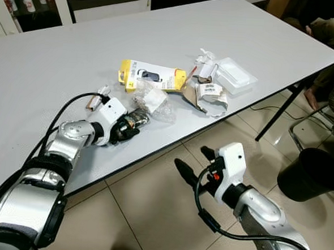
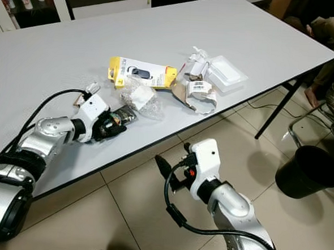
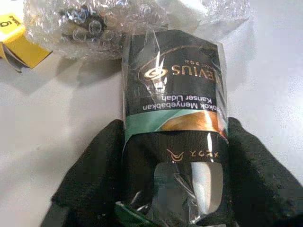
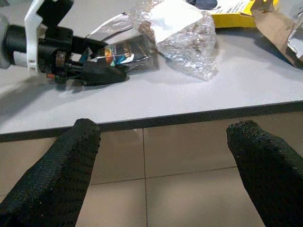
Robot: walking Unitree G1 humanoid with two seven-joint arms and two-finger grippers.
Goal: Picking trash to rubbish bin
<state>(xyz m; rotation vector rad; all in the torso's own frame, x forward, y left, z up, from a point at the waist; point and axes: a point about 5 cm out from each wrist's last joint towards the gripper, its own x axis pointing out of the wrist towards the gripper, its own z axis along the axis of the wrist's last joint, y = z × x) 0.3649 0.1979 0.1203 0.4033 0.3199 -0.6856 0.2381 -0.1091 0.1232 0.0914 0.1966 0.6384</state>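
- Tabletop (image 1: 58, 56): white-grey, runs from left edge to upper right of the head views; tiled floor (image 1: 150, 209) below.
- Bin (image 1: 311, 173): black, on the floor at right edge, well apart from the trash.
- Left claw (image 1: 132, 124): left of centre, lying on the tabletop near its front edge, clamped on a cigarette pack (image 3: 175, 123). Pack is dark, cellophane-wrapped, sits between both fingers (image 3: 94, 184) in the left wrist view.
- Right claw (image 1: 196, 163): lower centre, over the floor just off the tabletop edge, fingers (image 4: 61, 175) spread wide, holding nothing.
- Yellow box (image 1: 152, 76): centre, flat on the tabletop.
- Bubble wrap (image 1: 154, 103): just beyond the pack, touching it, beside the yellow box.
- Torn cardboard (image 1: 209, 98) and clear tray (image 1: 235, 76): right of the box, near the tabletop's front edge.
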